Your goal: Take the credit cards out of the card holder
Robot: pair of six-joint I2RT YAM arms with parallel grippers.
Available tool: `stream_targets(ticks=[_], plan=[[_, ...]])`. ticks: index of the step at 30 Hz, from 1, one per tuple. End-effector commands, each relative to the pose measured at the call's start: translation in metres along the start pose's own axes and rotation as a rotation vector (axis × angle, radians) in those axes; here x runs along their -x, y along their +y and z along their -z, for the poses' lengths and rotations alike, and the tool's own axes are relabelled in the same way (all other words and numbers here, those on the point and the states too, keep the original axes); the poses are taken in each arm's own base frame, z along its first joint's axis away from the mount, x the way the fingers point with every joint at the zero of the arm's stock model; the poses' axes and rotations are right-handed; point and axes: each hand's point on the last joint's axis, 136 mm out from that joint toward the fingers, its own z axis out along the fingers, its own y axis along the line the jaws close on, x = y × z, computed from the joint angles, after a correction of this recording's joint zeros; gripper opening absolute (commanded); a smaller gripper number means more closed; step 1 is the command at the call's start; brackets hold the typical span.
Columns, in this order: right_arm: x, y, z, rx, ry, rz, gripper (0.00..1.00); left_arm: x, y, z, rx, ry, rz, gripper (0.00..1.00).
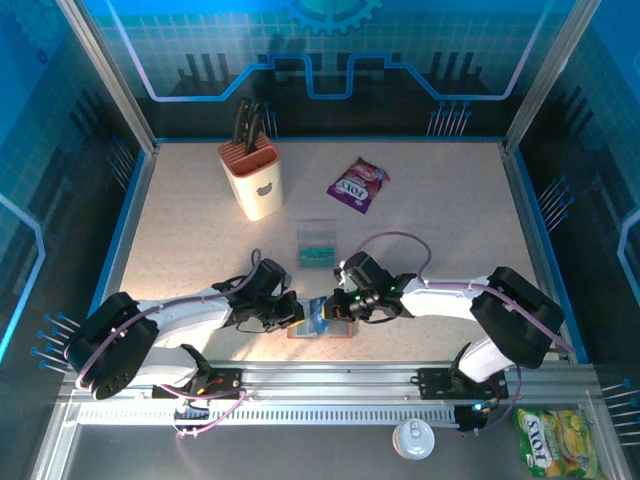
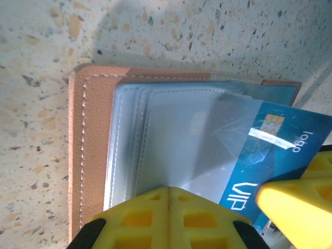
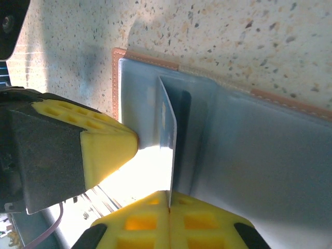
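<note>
Near the front edge of the speckled surface (image 1: pixel 200 230), the tan stitched-leather card holder (image 2: pixel 96 150) lies open, glossy clear sleeves (image 2: pixel 171 129) fanned. The left gripper (image 2: pixel 169 194), yellow waffled fingers (image 2: pixel 140 215) closed, pinches a sleeve; the right gripper (image 3: pixel 169 199), also closed, nips a thin blue credit card (image 2: pixel 280 142) edgewise, partly out.

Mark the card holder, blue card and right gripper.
card holder (image 2: pixel 93 155): left wrist view, tan leather cover.
blue card (image 2: pixel 259 166): left wrist view, printed face below the chip.
right gripper (image 3: pixel 168 199): right wrist view, seam between its fingertips.
</note>
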Motion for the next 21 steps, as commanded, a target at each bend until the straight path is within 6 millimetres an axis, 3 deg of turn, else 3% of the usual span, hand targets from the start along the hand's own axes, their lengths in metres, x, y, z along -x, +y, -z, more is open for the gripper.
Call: stream_targets(ticks=[1, 13, 21], plan=[[-0.001, -0.014, 0.009, -0.054, -0.005, 0.0, 0.07, -0.003, 0.01, -0.001, 0.054, 0.016, 0.011, 0.06], [0.005, -0.01, 0.038, -0.136, -0.005, 0.102, 0.04, 0.002, -0.001, 0.006, 0.026, -0.018, 0.002, 0.14], [0.013, -0.015, 0.072, -0.278, 0.048, 0.28, 0.03, 0.01, -0.012, 0.014, 0.014, -0.056, -0.014, 0.15]])
